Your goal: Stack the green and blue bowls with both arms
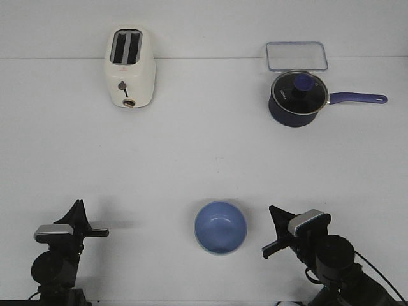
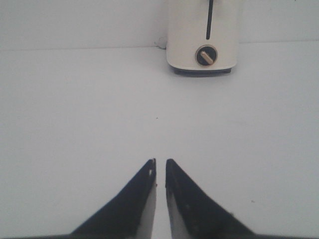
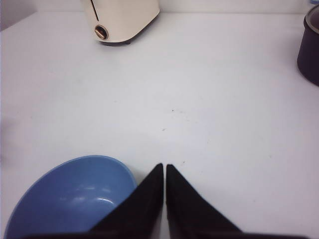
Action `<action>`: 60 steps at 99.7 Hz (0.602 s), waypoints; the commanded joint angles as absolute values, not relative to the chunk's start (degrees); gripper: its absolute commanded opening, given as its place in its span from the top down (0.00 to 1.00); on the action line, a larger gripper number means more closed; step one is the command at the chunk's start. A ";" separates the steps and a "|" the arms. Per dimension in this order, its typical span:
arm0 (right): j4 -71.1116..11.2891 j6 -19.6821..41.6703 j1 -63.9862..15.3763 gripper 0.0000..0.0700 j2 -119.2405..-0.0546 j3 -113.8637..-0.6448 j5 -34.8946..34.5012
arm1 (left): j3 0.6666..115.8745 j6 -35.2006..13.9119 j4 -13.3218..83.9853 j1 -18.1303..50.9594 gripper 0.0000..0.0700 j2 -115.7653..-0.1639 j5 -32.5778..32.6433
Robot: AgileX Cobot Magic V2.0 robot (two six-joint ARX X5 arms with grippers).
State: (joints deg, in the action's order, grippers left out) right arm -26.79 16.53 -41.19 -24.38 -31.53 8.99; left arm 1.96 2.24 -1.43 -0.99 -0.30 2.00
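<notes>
The periwinkle blue bowl (image 1: 220, 227) stands upright and empty on the white table near the front edge, between the two arms. It also shows in the right wrist view (image 3: 70, 199), just beside the fingers. The pale green bowl shows in no view. My right gripper (image 1: 273, 210) (image 3: 164, 166) is shut and empty, well above the table to the right of the blue bowl, apart from its rim. My left gripper (image 1: 78, 205) (image 2: 160, 162) is shut and empty at the front left, far from the bowl, over bare table.
A cream toaster (image 1: 129, 67) (image 2: 202, 35) (image 3: 122, 20) stands at the back left. A dark navy saucepan with a glass lid (image 1: 298, 97) (image 3: 310, 45) stands at the back right, its handle pointing right. A clear rectangular container (image 1: 296, 56) lies behind it.
</notes>
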 commanded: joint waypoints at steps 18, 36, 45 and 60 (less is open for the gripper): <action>-26.17 17.04 -41.67 0.99 -24.32 -31.92 9.06 | 0.80 2.31 -2.79 -1.06 0.98 -0.19 1.87; -26.17 17.04 -41.67 0.99 -24.32 -31.92 9.06 | 0.80 2.31 -2.74 -1.06 0.98 -0.19 1.87; -26.17 17.06 -41.67 0.99 -24.32 -31.92 9.06 | 0.80 2.31 -2.74 -1.06 0.98 -0.19 1.87; -26.17 16.91 -41.67 0.99 -24.32 -31.92 9.06 | 0.80 2.33 -2.74 -1.06 0.98 -0.19 1.87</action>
